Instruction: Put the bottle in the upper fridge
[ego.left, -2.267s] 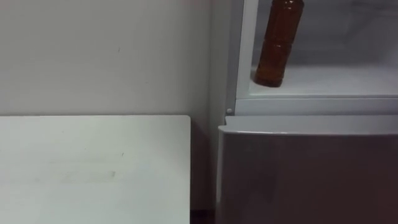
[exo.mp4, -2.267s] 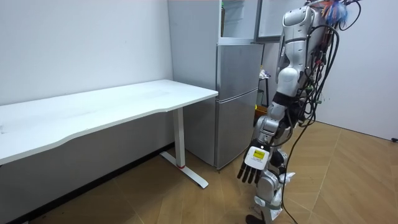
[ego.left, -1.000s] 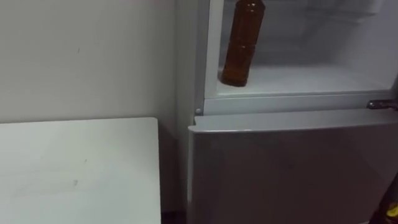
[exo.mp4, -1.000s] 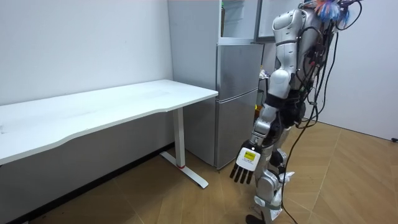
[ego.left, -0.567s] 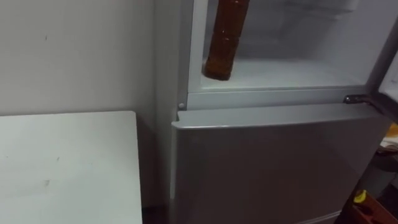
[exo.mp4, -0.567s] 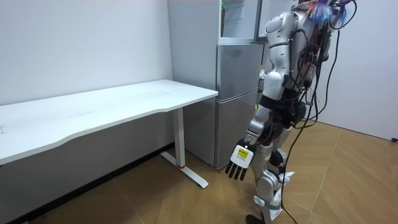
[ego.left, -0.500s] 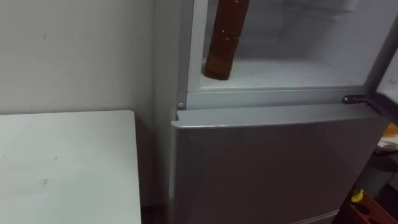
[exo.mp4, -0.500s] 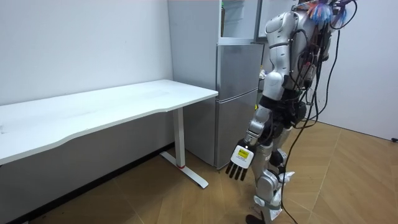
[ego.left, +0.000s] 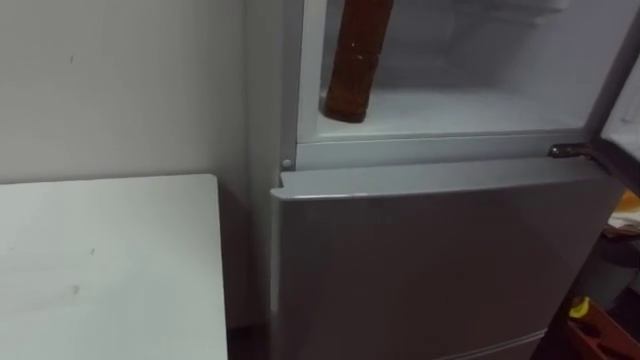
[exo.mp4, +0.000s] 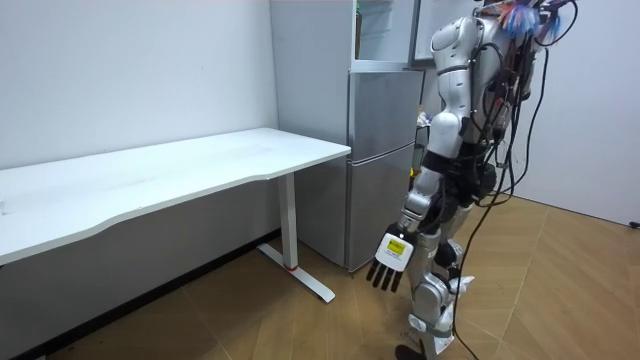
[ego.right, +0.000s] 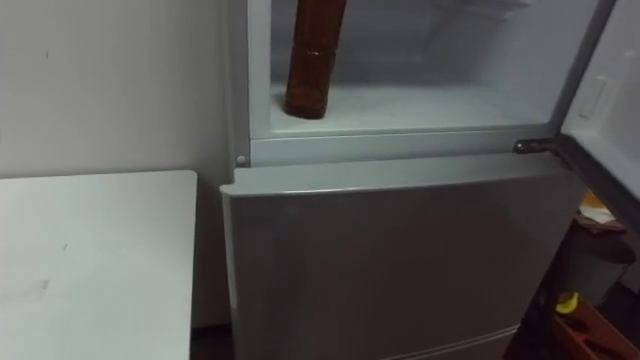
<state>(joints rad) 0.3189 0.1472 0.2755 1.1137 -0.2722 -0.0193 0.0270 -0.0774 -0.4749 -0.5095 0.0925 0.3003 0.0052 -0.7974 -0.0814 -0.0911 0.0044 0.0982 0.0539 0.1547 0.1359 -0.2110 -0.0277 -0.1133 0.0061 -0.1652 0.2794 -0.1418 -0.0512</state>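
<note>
Brown ribbed bottle (ego.left: 352, 60) upright at front-left corner, upper shelf of open grey fridge (ego.left: 430, 260); bottle top cut off. Left hand (exo.mp4: 388, 262) hangs low, fingers spread.

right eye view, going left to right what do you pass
flat white table top → tall brown bottle on the upper fridge's white shelf → small metal hinge → white inner side of the open upper fridge door
</note>
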